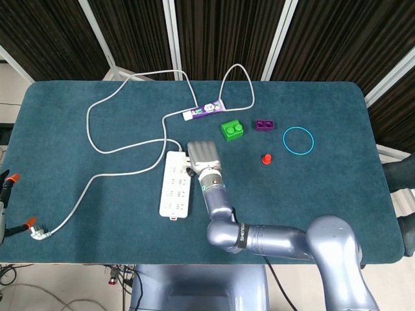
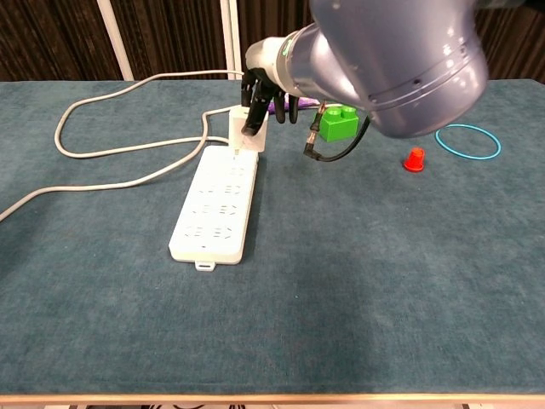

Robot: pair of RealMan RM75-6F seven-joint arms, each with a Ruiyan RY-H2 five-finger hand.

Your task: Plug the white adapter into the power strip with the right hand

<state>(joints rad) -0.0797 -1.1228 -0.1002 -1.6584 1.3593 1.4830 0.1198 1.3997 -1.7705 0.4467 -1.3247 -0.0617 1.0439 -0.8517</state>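
The white power strip (image 1: 176,183) (image 2: 217,200) lies lengthwise on the blue table, its sockets facing up. My right hand (image 1: 202,157) (image 2: 260,89) grips the white adapter (image 2: 247,129) from above. It holds the adapter upright over the strip's far end, prongs pointing down and just above or touching the sockets. In the head view the hand hides most of the adapter. The left hand shows at the left edge of the head view.
The strip's grey cable (image 1: 123,149) loops over the left half of the table to a plug (image 1: 39,232) at the front left edge. Behind and right of the hand lie a purple tube (image 1: 203,111), green block (image 1: 232,130), purple block (image 1: 264,124), red cone (image 1: 266,159) and blue ring (image 1: 297,140).
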